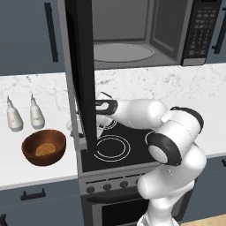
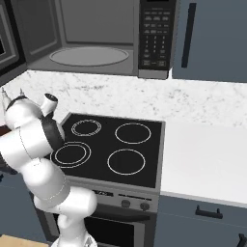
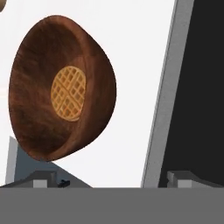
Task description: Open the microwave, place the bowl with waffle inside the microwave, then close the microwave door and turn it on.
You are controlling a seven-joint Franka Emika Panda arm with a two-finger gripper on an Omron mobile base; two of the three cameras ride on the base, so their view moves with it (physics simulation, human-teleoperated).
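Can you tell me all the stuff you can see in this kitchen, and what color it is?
microwave: one, dark grey and steel, above the stove, open, pale grey inside with a round turntable
microwave door: one, black glass, swung open
bowl: one, reddish-brown wood, on the counter left of the stove
waffle: one, golden, inside the bowl
bottles: two, white, behind the bowl
stove: one, black with four white rings
counter: white marble, both sides of the stove
cabinets: dark blue-grey, with dark handles
gripper: dark finger tips apart, pointing toward the bowl
arm: white with dark joints
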